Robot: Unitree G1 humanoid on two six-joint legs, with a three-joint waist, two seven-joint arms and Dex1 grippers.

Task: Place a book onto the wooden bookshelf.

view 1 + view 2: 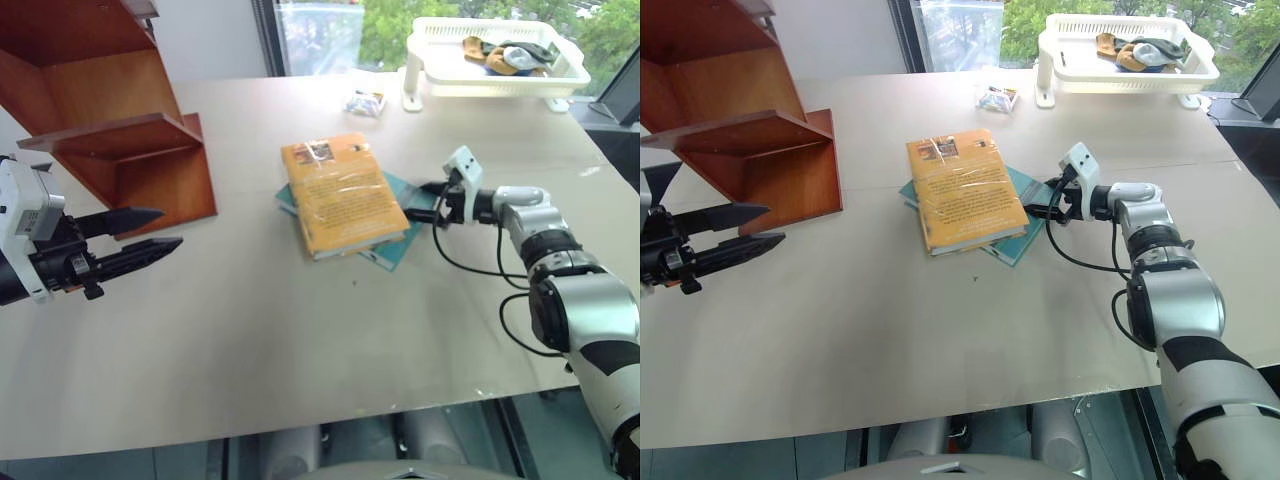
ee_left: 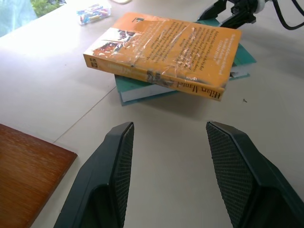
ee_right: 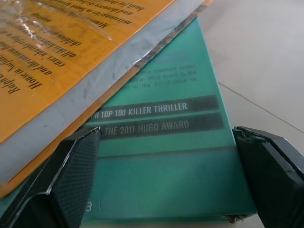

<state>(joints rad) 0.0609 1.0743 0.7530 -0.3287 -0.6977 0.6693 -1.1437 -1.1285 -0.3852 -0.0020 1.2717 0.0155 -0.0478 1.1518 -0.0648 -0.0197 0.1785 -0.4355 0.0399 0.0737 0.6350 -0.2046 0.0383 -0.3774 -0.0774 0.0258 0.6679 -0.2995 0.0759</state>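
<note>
The book (image 1: 342,195), orange-yellow and glossy, lies flat in the middle of the table on top of a teal-blue book (image 1: 390,255). Its yellow spine (image 2: 156,78) faces my left gripper (image 1: 168,228), which hovers open and empty well to the left, in front of the wooden bookshelf (image 1: 120,130). The reddish-brown shelf stands at the table's back left. My right gripper (image 1: 420,203) is at the books' right side and is open. Its fingers (image 3: 71,175) stand wide on either side of the teal book's exposed corner (image 3: 166,156), just below the orange book's edge.
A white plastic basket (image 1: 500,80) holding a few items stands at the back right. A small packet (image 1: 366,101) lies behind the books. A black cable (image 1: 470,265) loops on the table beside my right wrist. The table's front edge (image 1: 300,425) is close.
</note>
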